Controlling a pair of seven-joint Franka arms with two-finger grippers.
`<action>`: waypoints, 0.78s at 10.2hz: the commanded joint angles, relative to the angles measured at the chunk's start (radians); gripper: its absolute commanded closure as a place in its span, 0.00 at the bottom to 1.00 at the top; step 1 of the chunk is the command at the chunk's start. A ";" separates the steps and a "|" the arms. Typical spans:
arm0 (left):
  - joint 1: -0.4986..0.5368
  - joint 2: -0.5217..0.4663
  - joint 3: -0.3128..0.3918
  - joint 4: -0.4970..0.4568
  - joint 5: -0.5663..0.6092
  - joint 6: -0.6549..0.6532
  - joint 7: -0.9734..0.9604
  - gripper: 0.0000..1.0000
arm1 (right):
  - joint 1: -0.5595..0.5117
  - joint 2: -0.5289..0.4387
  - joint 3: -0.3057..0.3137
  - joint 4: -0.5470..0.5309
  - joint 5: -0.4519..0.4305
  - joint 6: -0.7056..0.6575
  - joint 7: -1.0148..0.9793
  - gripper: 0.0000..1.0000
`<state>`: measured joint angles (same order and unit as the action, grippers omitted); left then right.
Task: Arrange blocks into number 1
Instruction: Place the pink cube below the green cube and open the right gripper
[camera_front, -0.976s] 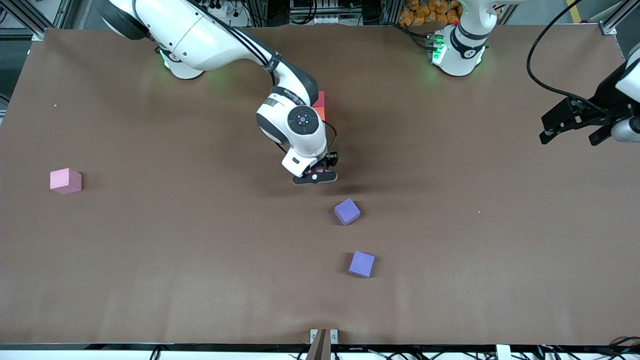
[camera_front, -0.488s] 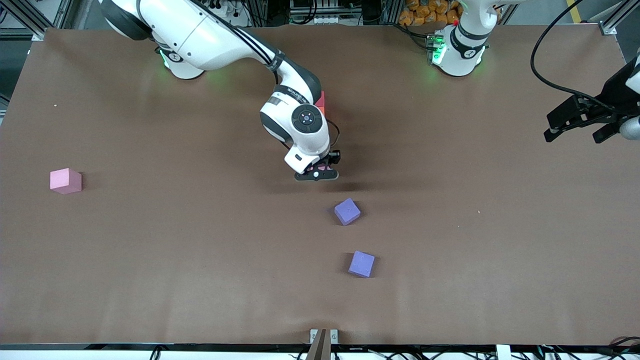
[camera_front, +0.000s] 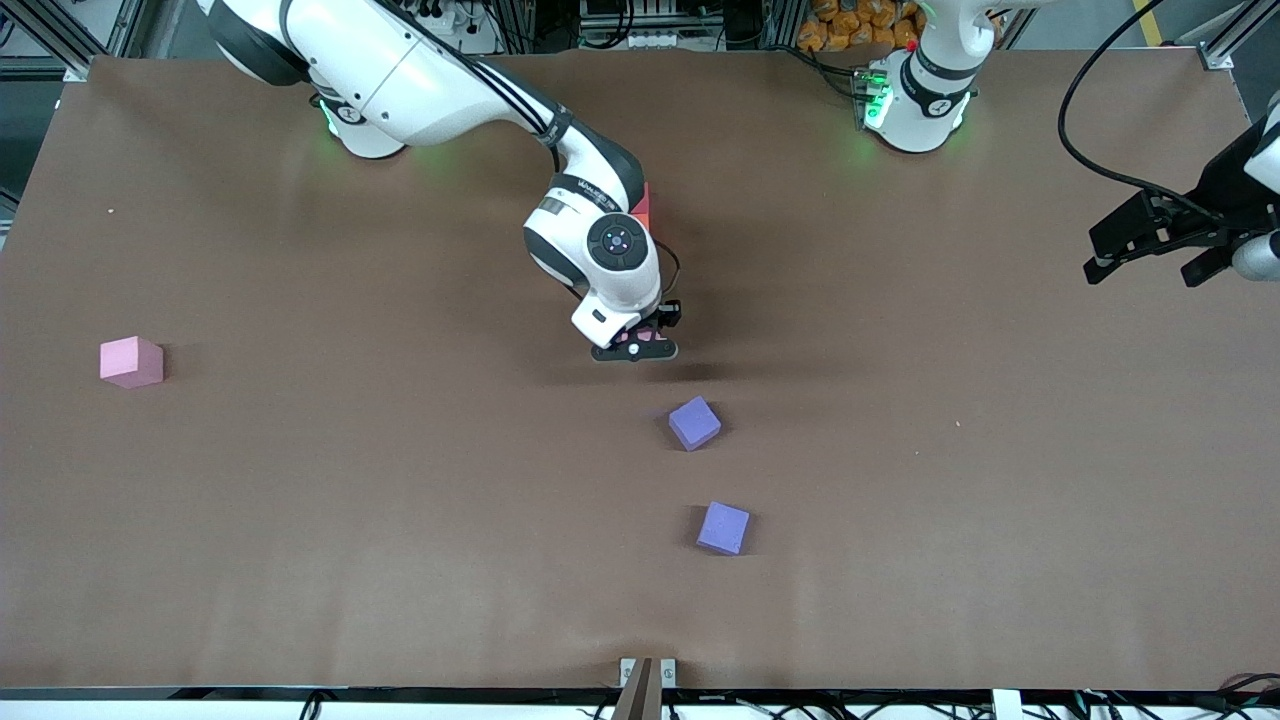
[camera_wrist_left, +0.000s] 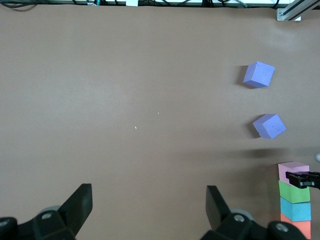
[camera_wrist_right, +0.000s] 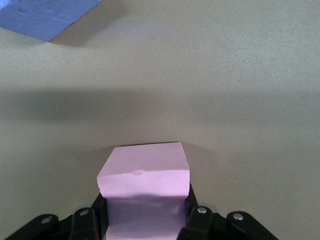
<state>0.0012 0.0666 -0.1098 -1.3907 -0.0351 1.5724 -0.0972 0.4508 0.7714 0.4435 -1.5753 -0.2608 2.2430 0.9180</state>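
The right end effector (camera_front: 634, 347) is clamped on a pink block (camera_wrist_right: 144, 182) at the end of a block row (camera_wrist_left: 295, 200) on the tabletop (camera_front: 300, 500), two purple blocks (camera_front: 694, 422) just beside it, while the left end effector (camera_front: 1145, 250) waits, fingers apart.

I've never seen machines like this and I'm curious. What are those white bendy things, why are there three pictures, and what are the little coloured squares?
The white things are two robot arms bolted to a brown table. Each ends in a two-fingered pincher called a gripper. One picture looks down from a high camera; the other two come from cameras on the arms' wrists.

The right gripper is shut on a pink block, placing it at the end of a row of blocks: green, light blue and red. The left gripper waits, open, over its end of the table.

Two purple blocks and another pink block lie loose.
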 joint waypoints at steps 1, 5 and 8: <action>0.005 -0.014 -0.001 -0.013 -0.020 -0.008 0.016 0.00 | 0.008 0.005 -0.011 0.014 0.000 -0.014 0.015 0.00; 0.008 -0.014 -0.008 -0.013 -0.025 -0.008 0.014 0.00 | -0.026 -0.014 -0.008 0.069 0.006 -0.104 0.007 0.00; 0.011 -0.019 -0.004 -0.013 -0.023 -0.008 0.019 0.00 | -0.079 -0.030 0.007 0.240 0.030 -0.342 0.005 0.00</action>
<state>0.0024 0.0666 -0.1144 -1.3916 -0.0352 1.5724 -0.0972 0.4084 0.7578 0.4338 -1.4127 -0.2564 2.0090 0.9184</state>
